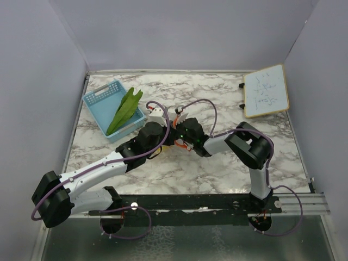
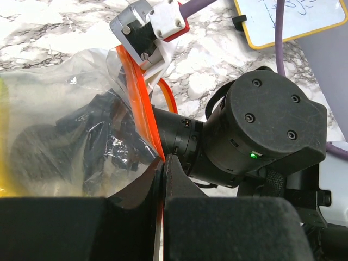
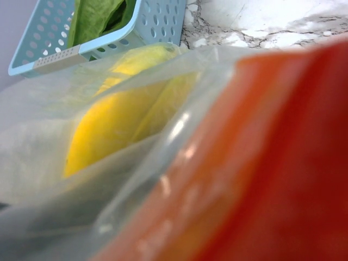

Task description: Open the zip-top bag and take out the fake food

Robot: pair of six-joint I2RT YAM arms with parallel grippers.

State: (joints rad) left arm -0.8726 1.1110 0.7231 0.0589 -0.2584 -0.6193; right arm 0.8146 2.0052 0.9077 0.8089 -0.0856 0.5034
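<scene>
1. Your left tool point(image 2: 165, 163) is pinched shut on the zip-top bag point(image 2: 65, 109) at its orange zip strip point(image 2: 138, 103).
2. Your right tool point(image 1: 180, 115) touches that strip; you cannot tell how far open it is.
3. The bag hangs just beside the basket point(image 3: 157, 22), with the yellow piece point(image 3: 114, 125) inside the bag and the green leafy piece point(image 1: 125, 109) in the basket.

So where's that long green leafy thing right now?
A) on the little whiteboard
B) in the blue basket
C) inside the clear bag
B: the green leafy piece lies in the light-blue basket, apart from the clear bag.
</scene>
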